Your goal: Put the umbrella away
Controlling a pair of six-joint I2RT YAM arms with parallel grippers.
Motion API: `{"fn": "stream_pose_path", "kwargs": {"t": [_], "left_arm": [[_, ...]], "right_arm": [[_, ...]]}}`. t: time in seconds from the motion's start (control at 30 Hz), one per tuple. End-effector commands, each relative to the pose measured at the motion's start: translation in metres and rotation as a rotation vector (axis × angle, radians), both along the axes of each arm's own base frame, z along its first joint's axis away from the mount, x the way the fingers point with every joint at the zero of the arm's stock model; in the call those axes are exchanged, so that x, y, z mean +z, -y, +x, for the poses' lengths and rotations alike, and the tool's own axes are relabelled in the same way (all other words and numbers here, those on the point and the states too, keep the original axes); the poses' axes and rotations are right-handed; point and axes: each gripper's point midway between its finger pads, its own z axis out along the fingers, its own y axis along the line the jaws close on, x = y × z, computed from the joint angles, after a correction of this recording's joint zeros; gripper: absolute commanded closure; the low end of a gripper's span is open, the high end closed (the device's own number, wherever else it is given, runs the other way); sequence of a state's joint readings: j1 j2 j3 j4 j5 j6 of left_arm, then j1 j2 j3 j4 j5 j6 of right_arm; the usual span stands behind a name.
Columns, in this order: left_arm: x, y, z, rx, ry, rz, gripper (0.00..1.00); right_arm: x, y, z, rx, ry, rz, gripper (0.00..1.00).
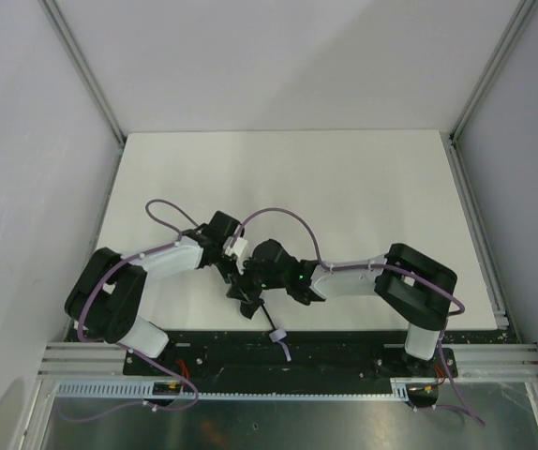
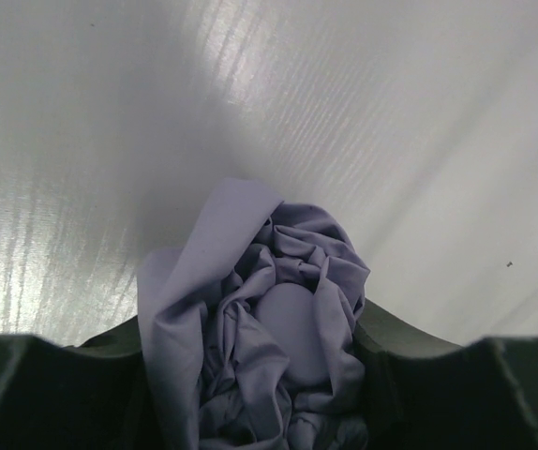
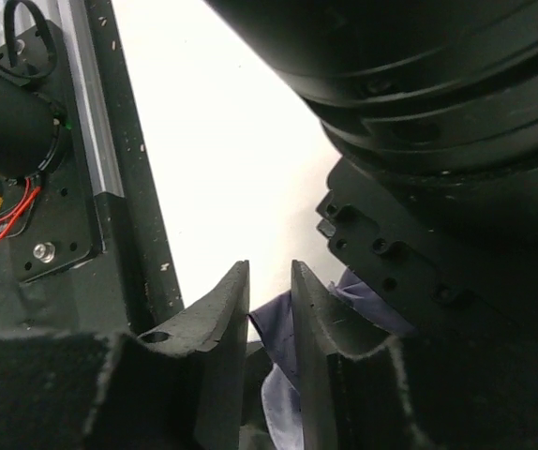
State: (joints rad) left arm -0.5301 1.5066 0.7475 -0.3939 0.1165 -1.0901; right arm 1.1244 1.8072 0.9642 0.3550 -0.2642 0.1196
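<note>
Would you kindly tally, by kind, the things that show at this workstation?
umbrella: 1
robot arms: 2, the left arm and the right arm
table: 1
Total: 4

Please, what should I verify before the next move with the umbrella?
1. Left gripper holds the umbrella canopy: ok, fabric bunched between its fingers.
2. Right gripper free of fabric: cannot tell; jaws narrowly apart, cloth just beyond.
3. Canopy folded tidy: not ok, crumpled with one loose flap.
4. Handle in view: ok, at the table near edge.
5. Space between the two grippers: not ok, crowded together.
</note>
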Motion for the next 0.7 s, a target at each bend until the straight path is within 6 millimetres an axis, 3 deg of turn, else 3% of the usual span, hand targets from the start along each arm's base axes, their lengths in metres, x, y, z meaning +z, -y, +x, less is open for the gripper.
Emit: {"fn": "stream_pose_path", "kwargs": {"t": [0.0,0.2,0.3,0.4,0.5,0.6,0.67], "left_arm": [[0.007,0.003,0.019,0.037,0.061,-0.034,1.0],[0.014,0.004,0.028,0.038,0.081,-0.044,1.0],[0.021,0.004,0.033,0.032,0.108,-0.045,1.0],[0.031,0.003,0.041,0.022,0.158,-0.034,1.0],[0.051,0.0,0.054,-0.007,0.254,-0.013,1.0],[0.084,-0.007,0.073,-0.04,0.406,0.041,1.0],[0.119,-0.014,0.088,-0.058,0.546,0.078,1.0]], "right_arm": [[-0.058,0.042,-0.054,0.089,-0.163,-0.219,0.7],[-0.046,0.044,-0.067,0.126,-0.22,-0.195,0.71],[-0.026,0.042,-0.065,0.115,-0.222,-0.144,0.71],[0.012,0.039,-0.058,0.091,-0.207,-0.058,0.7],[0.066,0.044,-0.05,0.052,-0.164,0.049,0.63],[0.118,0.063,-0.035,-0.042,-0.106,0.141,0.53],[0.142,0.081,-0.02,-0.121,-0.073,0.178,0.5]]}}
